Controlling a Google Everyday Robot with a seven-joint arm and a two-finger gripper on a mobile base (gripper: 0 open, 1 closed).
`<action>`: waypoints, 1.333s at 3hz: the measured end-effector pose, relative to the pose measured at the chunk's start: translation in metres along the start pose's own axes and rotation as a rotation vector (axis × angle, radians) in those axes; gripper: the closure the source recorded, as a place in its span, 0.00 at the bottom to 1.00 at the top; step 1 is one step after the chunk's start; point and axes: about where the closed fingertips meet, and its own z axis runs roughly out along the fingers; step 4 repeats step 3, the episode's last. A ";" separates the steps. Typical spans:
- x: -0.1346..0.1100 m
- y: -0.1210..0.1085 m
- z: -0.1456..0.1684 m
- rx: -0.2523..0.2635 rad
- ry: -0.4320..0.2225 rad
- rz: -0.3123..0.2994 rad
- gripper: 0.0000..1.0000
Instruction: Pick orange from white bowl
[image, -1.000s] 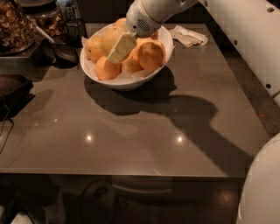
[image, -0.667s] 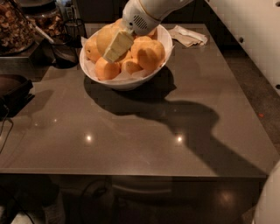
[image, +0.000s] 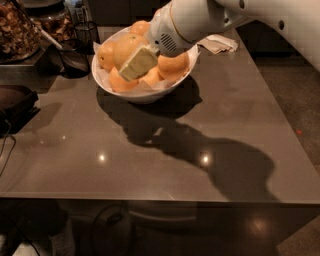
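- gripper (image: 134, 66) is down in the white bowl (image: 142, 95), its tip lying across the top of the oranges (image: 173, 64)
- it is shut; can't tell whether it has hold of anything
- bowl sits toward the far left of the grey countertop (image: 200, 130), paper-lined and heaped with oranges
- crumpled white napkin (image: 218, 44) lies just right of the bowl, beyond the arm
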 end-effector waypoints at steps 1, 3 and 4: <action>-0.018 0.028 -0.016 -0.034 0.018 -0.018 1.00; -0.036 0.085 -0.059 -0.031 0.034 -0.001 1.00; -0.036 0.085 -0.059 -0.031 0.034 -0.001 1.00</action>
